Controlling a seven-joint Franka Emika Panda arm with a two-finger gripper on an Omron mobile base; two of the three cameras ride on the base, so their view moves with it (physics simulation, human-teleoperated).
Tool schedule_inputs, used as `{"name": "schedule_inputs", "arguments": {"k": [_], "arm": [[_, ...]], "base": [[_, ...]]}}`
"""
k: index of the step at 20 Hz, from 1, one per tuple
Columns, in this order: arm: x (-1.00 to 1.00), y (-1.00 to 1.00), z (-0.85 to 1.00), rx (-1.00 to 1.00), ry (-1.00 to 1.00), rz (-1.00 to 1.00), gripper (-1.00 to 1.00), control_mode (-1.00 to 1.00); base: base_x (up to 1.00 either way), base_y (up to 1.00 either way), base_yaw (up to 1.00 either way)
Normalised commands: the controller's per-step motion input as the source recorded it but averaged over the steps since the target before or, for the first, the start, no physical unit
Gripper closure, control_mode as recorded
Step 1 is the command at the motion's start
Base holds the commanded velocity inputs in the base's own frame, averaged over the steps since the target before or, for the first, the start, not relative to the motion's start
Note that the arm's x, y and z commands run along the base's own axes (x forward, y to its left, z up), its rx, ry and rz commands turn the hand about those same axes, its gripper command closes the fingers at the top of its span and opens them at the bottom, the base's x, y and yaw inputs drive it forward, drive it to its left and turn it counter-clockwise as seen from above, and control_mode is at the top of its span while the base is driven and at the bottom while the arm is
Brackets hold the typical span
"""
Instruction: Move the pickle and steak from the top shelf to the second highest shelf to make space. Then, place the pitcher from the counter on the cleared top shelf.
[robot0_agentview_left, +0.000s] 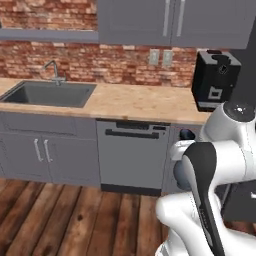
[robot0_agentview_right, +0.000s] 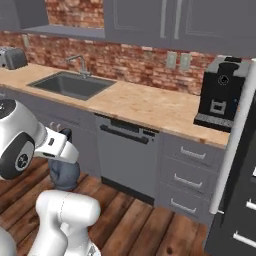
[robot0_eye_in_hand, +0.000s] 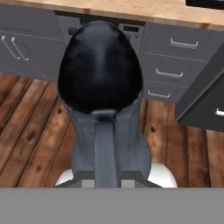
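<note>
Pitcher (robot0_eye_in_hand: 100, 87) gripped in shut claw (robot0_eye_in_hand: 106, 177); floorboards (robot0_eye_in_hand: 26, 140) beneath

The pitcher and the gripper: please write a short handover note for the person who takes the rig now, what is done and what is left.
Gripper: shut on the pitcher, held low in front of the grey cabinets, over the wooden floor.
Pitcher: off the counter, hanging below the worktop's edge beside the dishwasher; the hand view looks down into its dark mouth.
Done: pitcher picked up.
Cannot tell: the shelves, pickle and steak are out of sight here, so check them first.
Left: carry the pitcher to the top shelf and set it down.
</note>
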Motion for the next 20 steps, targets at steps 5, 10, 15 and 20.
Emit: {"name": "schedule_inputs", "arguments": {"k": [5,10,15,20], "arm": [[0.0,0.0,0.0,0.0,0.0,0.0,1.0,1.0],[0.0,0.0,0.0,0.0,0.0,0.0,1.0,1.0],[0.0,0.0,0.0,0.0,0.0,0.0,1.0,1.0],[0.0,0.0,0.0,0.0,0.0,0.0,1.0,1.0]], "base": [[-0.94,-0.69,-0.36],[-0.61,-0.71,-0.48],[-0.08,-0.7,-0.48],[0.13,-0.68,-0.39]]}}
